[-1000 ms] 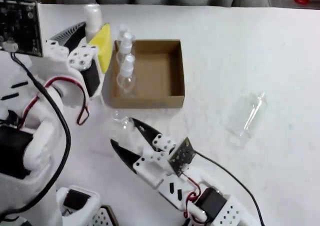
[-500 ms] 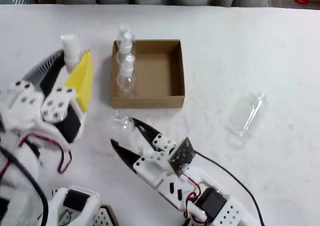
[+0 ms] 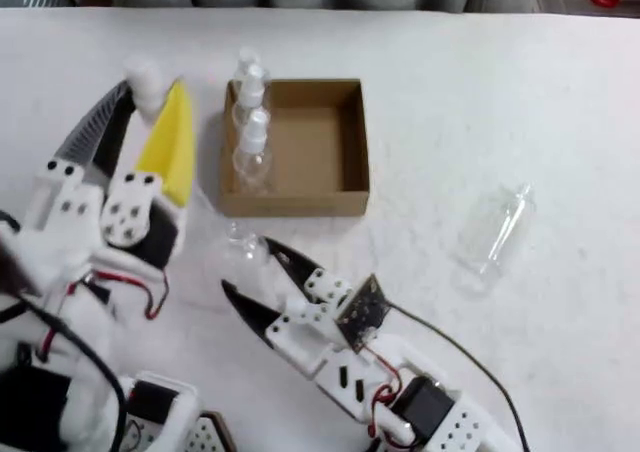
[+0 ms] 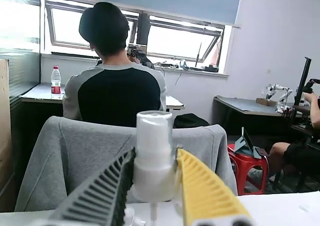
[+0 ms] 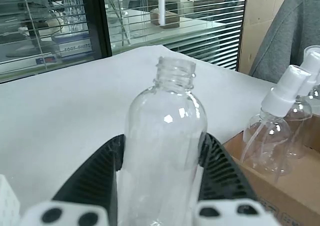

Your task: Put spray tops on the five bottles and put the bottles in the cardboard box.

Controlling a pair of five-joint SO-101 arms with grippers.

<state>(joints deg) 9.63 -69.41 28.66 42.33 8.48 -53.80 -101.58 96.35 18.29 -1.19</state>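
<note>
Evidently a capping is being set up: the right gripper (image 5: 162, 140) is clamping its fingers on both sides of an uncapped bottle (image 5: 165, 111), holding it upright just beside the cardboard box (image 3: 358, 147) so the open neck is facing up. The left gripper (image 3: 150, 90) is pinching a white spray top (image 4: 154, 151) between its fingers, tube hanging down, probably for lowering in. Capped bottles (image 3: 253, 137) are standing inside the box; another bare bottle (image 3: 492, 230) is lying well apart on the counter (image 3: 500, 92).

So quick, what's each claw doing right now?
Left claw: closed on a white plastic spray top.
Right claw: closed on a clear, uncapped plastic bottle.
</note>
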